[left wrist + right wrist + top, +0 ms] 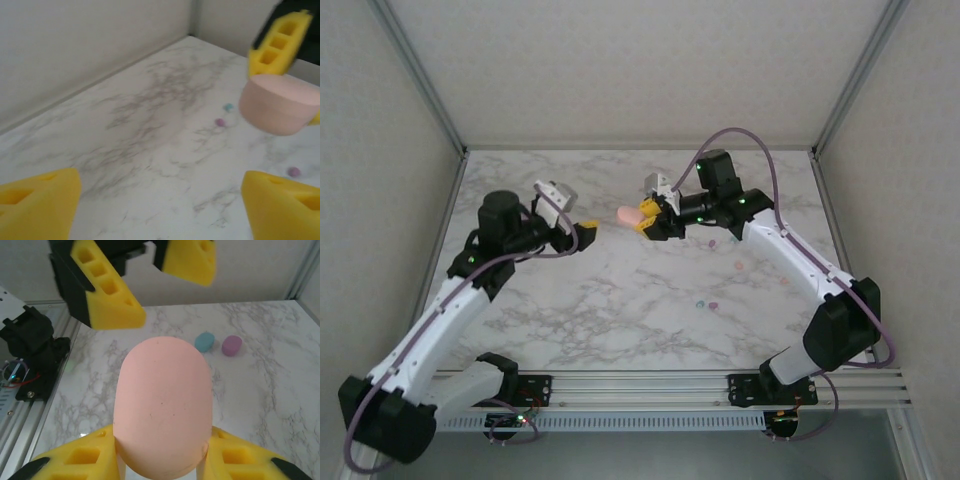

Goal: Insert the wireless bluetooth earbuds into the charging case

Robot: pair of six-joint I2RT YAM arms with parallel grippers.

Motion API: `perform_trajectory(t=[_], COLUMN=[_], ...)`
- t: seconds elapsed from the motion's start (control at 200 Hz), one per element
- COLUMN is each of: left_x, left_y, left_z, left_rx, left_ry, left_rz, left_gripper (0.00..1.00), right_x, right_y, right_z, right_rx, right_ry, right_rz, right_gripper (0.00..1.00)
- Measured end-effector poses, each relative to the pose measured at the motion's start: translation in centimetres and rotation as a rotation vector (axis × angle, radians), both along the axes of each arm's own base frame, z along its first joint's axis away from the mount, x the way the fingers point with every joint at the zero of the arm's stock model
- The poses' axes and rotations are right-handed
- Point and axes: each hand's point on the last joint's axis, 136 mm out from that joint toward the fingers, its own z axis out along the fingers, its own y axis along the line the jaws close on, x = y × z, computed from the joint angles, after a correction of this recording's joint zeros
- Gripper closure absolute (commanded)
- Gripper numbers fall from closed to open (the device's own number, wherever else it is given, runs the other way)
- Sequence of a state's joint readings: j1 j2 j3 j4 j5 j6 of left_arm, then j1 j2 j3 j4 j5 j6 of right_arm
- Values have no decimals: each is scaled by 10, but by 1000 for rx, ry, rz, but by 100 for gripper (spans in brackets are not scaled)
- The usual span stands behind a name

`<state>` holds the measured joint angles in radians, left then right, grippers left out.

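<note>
Pink case (162, 410) clamped in right gripper (162, 460), off marble table (620, 310); left gripper (160, 202) spread, empty, facing it; teal earbud (204, 341), purple earbud (231, 345) beyond.

pink case (280, 105) blurred (right edge cut off), earbuds (713, 305) mere specks

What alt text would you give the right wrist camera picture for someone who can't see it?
A pink oval charging case sits in the foreground, gripped between the yellow fingers of the right gripper. The left gripper hangs open just beyond it, and a teal earbud and a purple earbud lie side by side on the marble table.
</note>
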<state>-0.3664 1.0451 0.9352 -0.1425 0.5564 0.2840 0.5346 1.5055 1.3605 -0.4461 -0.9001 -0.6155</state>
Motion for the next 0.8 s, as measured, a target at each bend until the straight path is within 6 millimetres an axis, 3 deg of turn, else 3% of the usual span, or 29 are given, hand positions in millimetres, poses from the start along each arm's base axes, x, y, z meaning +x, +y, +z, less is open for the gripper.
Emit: perform_trajectory(t=[0.14,0.31,0.35,0.641,0.801], left_x=[-8,-27,-30,-36,-36], left_y=[-27,-35,-35,-47,-58], left_z=[18,17,16,8,13], left_rx=[4,24,26,17,9], left_ry=[-16,-47,-50,-31,-31], left_rz=[-220,-354,-373,-466,-500], left_gripper=[31,37,43,38,36], right_x=[-4,-4,-4,-8,-8], right_y=[-2,-2,-2,0,1], right_z=[3,7,9,14,15], right_rx=[3,10,14,41,47], right_ry=[-9,-29,-36,-47,-49], right_rz=[10,13,13,42,47], right_gripper=[67,66,67,67,67])
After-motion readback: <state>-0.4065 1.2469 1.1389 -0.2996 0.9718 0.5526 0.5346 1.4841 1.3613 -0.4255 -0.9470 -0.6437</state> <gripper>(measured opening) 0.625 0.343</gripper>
